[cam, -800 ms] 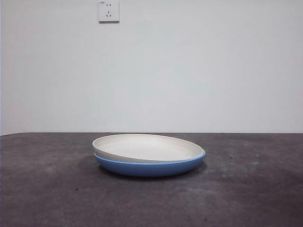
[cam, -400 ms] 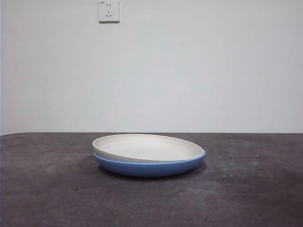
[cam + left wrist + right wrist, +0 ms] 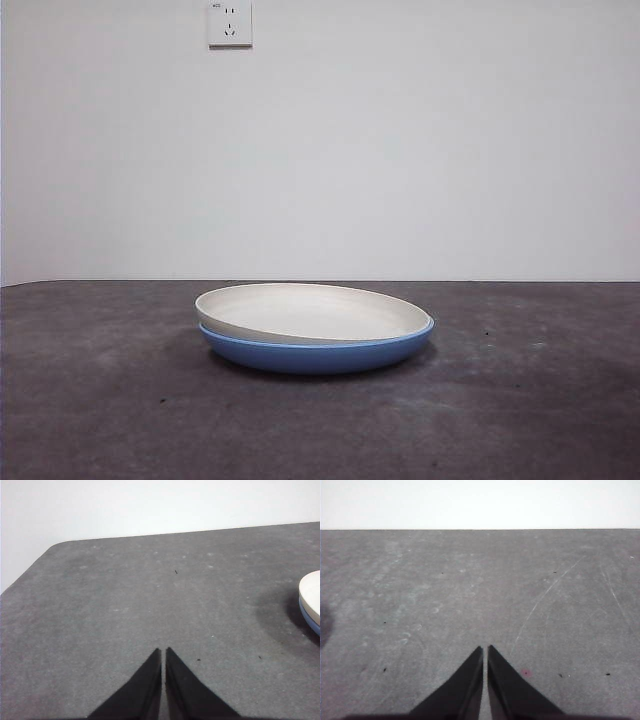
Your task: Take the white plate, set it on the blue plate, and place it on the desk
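The white plate (image 3: 312,311) rests inside the blue plate (image 3: 320,355), tilted a little so its left rim stands higher. Both sit on the dark grey desk (image 3: 110,400) in the middle of the front view. The left wrist view shows an edge of the white plate (image 3: 311,595) over the blue plate (image 3: 309,620). My left gripper (image 3: 163,651) is shut and empty, well away from the plates, over bare desk. My right gripper (image 3: 485,649) is shut and empty over bare desk (image 3: 470,590); no plate shows in its view. Neither arm shows in the front view.
A white wall with a socket (image 3: 230,22) stands behind the desk. The desk's rounded far corner (image 3: 55,547) shows in the left wrist view.
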